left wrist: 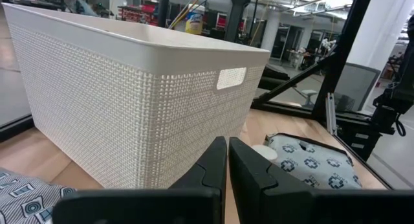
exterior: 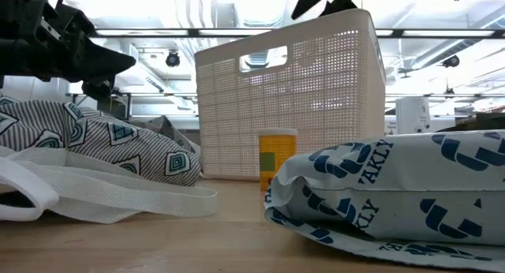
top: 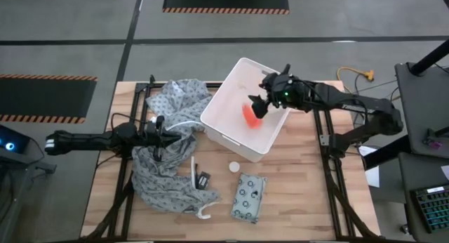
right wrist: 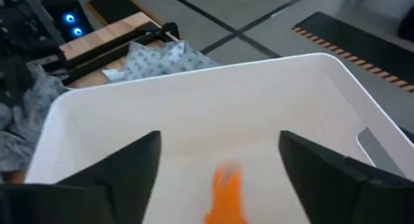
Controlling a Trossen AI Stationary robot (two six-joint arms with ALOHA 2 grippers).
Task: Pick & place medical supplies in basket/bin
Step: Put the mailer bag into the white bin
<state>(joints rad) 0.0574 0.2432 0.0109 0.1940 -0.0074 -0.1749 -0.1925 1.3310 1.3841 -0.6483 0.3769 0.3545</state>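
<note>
The white tub (top: 226, 123) stands on the far middle of the table. An orange bottle (top: 250, 115) is inside it, and in the right wrist view the orange bottle (right wrist: 226, 191) shows below and between my open fingers. My right gripper (top: 263, 97) hovers open over the tub's far right part, above the rim (exterior: 323, 1). A white-lidded yellowish bottle (top: 234, 167) and the pale teal ring-printed packet (top: 249, 196) are on the table near the tub. My left gripper (top: 165, 138) is shut and raised above a patterned cloth, pointing at the tub (left wrist: 228, 160).
A grey patterned cloth (top: 168, 169) with a white strap (top: 195, 174) covers the table's left half, and a small black item (top: 203, 178) sits by it. In the low view the short yellowish bottle (exterior: 278, 156) stands before the tub. Bare wood (top: 309, 194) lies right of the packet.
</note>
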